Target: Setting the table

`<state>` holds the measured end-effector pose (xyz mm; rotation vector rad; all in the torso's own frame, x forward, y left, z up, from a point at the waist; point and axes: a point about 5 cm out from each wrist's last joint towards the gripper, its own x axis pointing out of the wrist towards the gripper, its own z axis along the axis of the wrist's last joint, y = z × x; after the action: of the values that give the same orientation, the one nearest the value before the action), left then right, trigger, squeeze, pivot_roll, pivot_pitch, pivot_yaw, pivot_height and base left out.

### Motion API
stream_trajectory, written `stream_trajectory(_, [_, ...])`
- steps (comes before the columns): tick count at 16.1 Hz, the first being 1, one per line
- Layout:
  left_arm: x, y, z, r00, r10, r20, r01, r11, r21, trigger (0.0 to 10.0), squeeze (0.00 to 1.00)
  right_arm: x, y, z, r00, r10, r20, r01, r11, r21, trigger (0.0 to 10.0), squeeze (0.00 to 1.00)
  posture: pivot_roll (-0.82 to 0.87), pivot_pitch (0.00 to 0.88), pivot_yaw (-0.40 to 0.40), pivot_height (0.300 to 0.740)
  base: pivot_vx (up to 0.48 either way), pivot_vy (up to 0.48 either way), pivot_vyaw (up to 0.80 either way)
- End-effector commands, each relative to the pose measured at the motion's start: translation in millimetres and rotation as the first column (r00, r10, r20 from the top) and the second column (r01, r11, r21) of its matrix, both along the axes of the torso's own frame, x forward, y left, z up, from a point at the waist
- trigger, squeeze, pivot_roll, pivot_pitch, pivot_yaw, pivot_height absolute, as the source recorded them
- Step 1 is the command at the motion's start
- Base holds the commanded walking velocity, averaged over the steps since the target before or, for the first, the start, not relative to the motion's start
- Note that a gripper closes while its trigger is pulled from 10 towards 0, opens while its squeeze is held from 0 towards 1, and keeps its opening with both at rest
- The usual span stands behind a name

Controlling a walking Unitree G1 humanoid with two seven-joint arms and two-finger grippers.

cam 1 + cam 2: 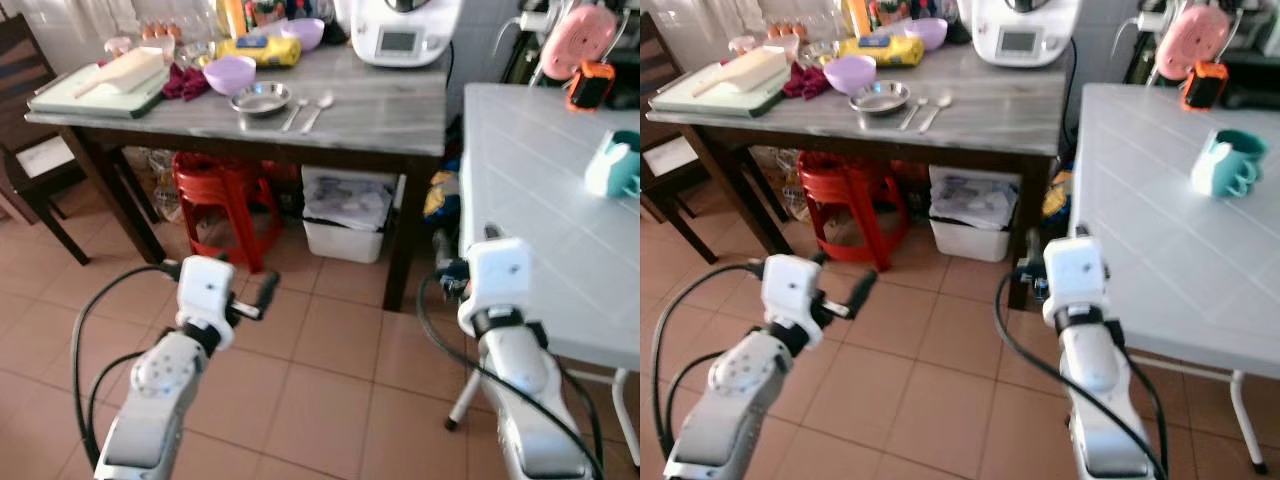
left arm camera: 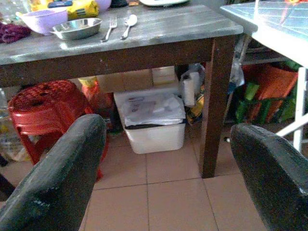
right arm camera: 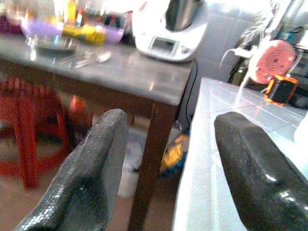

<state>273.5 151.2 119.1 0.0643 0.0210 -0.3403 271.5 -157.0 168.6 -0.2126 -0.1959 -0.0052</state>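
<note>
Cutlery awaits on the grey surface (image 1: 380,105): a fork (image 1: 294,113) and spoon (image 1: 318,111) lie just beside a steel dish (image 1: 261,98), well apart from the left end effector (image 2: 166,173) and right end effector (image 3: 173,168), both spread and empty. Thin, stiff and likely slippery, the light pieces look best pinched across their handles.

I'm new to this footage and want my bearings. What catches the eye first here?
The grey wooden table ahead, crowded with a lilac bowl, steel dish, fork, spoon and a white kitchen machine. Both empty grippers, left gripper and right gripper, are held above table height, jaws open.
</note>
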Motion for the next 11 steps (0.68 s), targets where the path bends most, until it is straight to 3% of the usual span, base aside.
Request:
stream_trajectory(1, [0.2, -5.3, 1.3, 1.0, -0.024, 0.002, 0.024, 1.0, -0.009, 10.0, 0.0, -0.2, -4.1, 5.1, 1.0, 0.001, 0.011, -0.002, 0.998, 0.055, 10.0, 0.0, -0.05, 0.079, 0.087, 0.74, 0.0, -0.349, 0.0])
stream_trajectory(4, [0.5, -6.8, 1.6, 1.0, -0.028, 0.001, 0.028, 1.0, -0.013, 10.0, 0.0, 2.4, 1.2, 2.4, 0.999, 0.032, -0.035, -0.023, 0.972, 0.236, 10.0, 0.0, -0.05, 0.08, 0.088, 0.74, 0.0, -0.345, 0.0])
stream_trajectory(7, [0.9, -4.8, 3.5, 1.0, -0.009, 0.017, 0.01, 1.0, -0.012, 10.0, 0.0, 0.8, 3.8, -7.3, 0.993, 0.06, -0.101, -0.035, 0.972, 0.233, 10.0, 0.0, -0.05, 0.082, 0.089, 0.74, 0.0, -0.341, 0.0])
stream_trajectory(11, [2.5, 1.6, 13.3, 0.993, 0.098, 0.073, -0.095, 0.995, -0.044, 10.0, 0.0, -6.0, 0.5, -13.3, 0.997, 0.045, -0.063, -0.026, 0.96, 0.28, 10.0, 0.0, -0.06, 0.092, 0.087, 0.74, 0.0, -0.224, 0.0])
